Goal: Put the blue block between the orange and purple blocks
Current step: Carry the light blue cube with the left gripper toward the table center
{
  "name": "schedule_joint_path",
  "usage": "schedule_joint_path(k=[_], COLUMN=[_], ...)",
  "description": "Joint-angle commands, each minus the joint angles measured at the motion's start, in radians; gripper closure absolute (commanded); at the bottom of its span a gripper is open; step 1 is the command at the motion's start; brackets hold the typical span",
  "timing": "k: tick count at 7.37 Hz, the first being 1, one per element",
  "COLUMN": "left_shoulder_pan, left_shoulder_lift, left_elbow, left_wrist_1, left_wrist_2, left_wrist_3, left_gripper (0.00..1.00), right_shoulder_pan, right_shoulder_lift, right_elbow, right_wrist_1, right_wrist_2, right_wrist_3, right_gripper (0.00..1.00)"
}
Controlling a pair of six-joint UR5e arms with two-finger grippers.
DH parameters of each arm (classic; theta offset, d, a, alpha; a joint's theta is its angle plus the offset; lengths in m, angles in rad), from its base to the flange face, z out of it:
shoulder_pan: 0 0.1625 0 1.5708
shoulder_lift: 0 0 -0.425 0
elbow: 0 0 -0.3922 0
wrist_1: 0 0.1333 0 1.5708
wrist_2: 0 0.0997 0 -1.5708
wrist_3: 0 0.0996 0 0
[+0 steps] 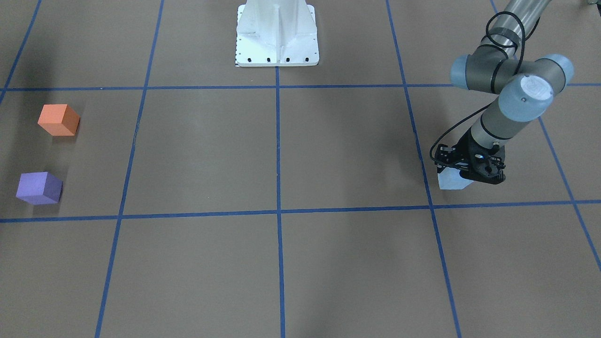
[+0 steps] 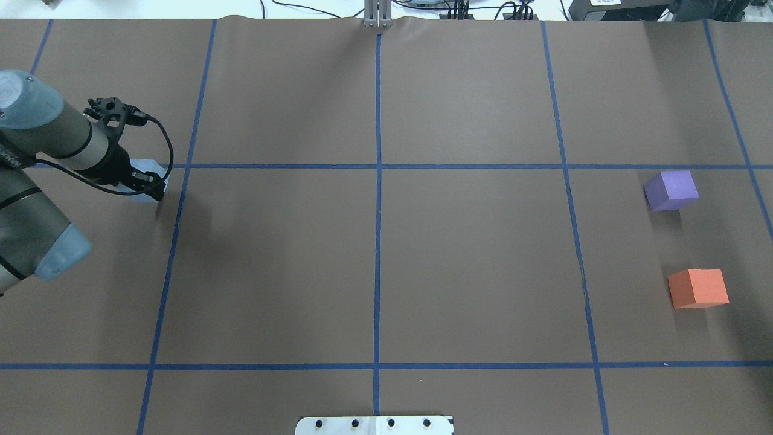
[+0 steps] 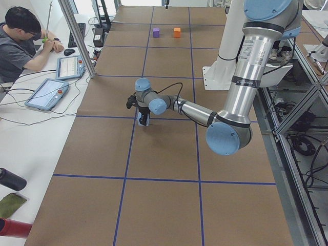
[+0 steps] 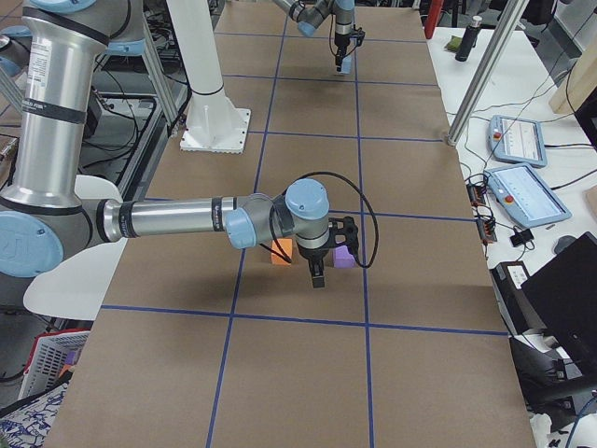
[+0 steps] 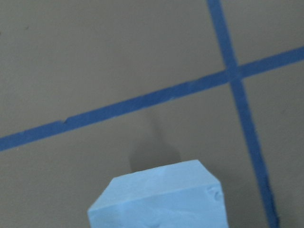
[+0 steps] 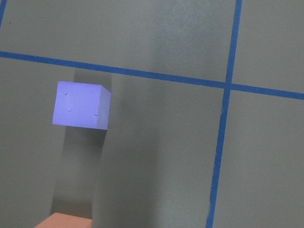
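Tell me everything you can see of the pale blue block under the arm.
The blue block is a pale matte cube that looks like foam, with small dents on one face. It is at the end of the table on the robot's left, near a crossing of blue tape lines. The left gripper is down over it, hiding part; whether its fingers clamp it I cannot tell.

Matt blue block (image 5: 156,199); papery table (image 2: 471,254)

Pale sky blue is seen on the blue block (image 1: 451,181), flat orange on the orange block (image 1: 58,120), violet on the purple block (image 1: 39,188). The table (image 1: 206,155) is covered in plain brown, gridded by blue tape lines (image 1: 278,141).
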Motion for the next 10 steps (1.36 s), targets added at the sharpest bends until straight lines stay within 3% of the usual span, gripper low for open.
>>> schedule_joint_path(k=[1, 4, 6, 8, 10], left_shoulder_pan=[0.036, 0.243, 0.375, 0.405, 0.426], left_shoulder_lift=[-0.188, -0.423, -0.564, -0.641, -0.642], left_elbow=[-0.008, 0.084, 0.179, 0.258, 0.299], left_wrist_1=[0.140, 0.141, 0.202, 0.230, 0.223], left_wrist_2=[-0.004, 0.033, 0.217, 0.239, 0.292], left_wrist_3=[-0.212, -0.431, -0.448, -0.450, -0.445], left_gripper=[1.00, 1.00, 0.92, 0.82, 0.26], right_shoulder_pan=[0.000, -0.002, 0.000, -0.002, -0.002], right_shoulder_lift=[0.000, 0.000, 0.000, 0.000, 0.000], right_elbow=[0.000, 0.000, 0.000, 0.000, 0.000], right_wrist_1=[0.000, 0.000, 0.000, 0.000, 0.000], right_wrist_2=[0.000, 0.000, 0.000, 0.000, 0.000], right_wrist_3=[0.000, 0.002, 0.002, 0.002, 0.003], right_gripper=[0.00, 0.00, 0.00, 0.00, 0.00])
